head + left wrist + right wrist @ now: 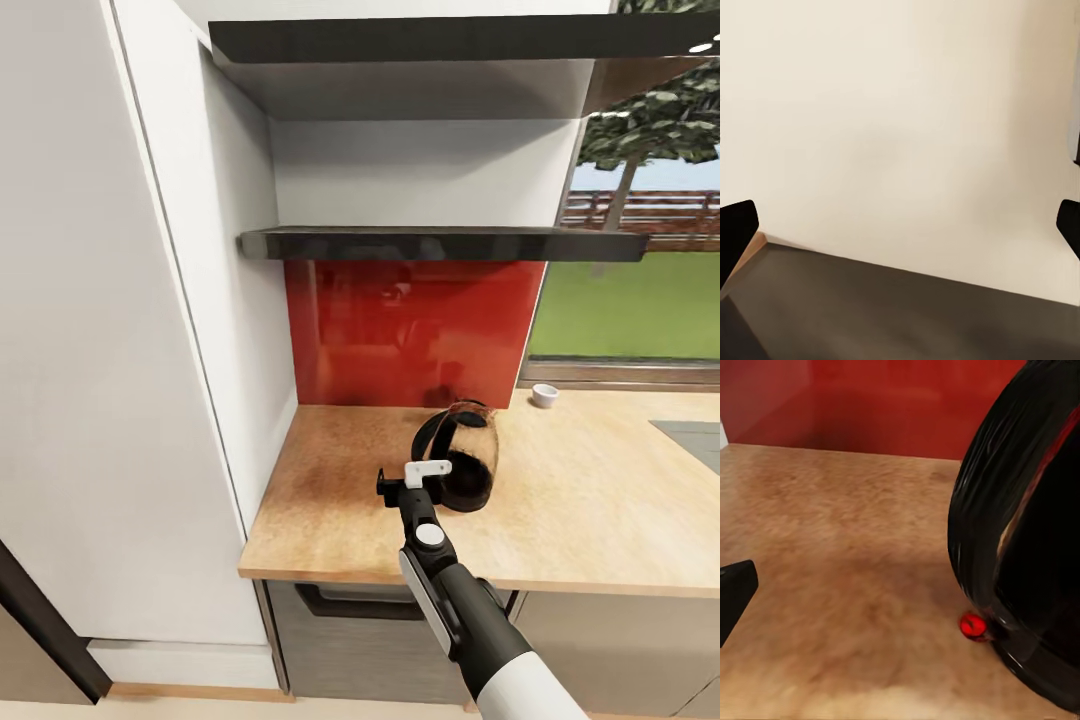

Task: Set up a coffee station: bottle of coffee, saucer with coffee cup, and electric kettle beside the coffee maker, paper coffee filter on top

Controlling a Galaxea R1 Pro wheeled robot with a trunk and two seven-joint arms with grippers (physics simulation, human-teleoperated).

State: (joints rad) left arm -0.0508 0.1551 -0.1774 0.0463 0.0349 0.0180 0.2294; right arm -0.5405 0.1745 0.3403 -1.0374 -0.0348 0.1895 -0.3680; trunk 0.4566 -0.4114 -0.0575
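The kitchen countertop (330, 500), a tan wood-grain surface, spreads wide under and to the far side of the right claw (412, 478), with bare room on the claw's left up to the white wall panel (200, 330). Its front edge lies just behind the claw, toward the robot. A dark kitchen shelf (440, 243) hangs well above the claw, so a straight lift has headroom.

The electric kettle (462, 456) stands upright on the surface, just ahead and right of the claw, its black looping handle (428, 440) turned toward it. Glass walls would likely be slick and fragile, the body fairly heavy and stiff; the handle looks the safest hold. The claw seems spread, pinching nothing.

The left claw (900, 225) is spread wide, facing a pale wall.

A small white coffee cup (543, 395) sits far beyond the kettle.
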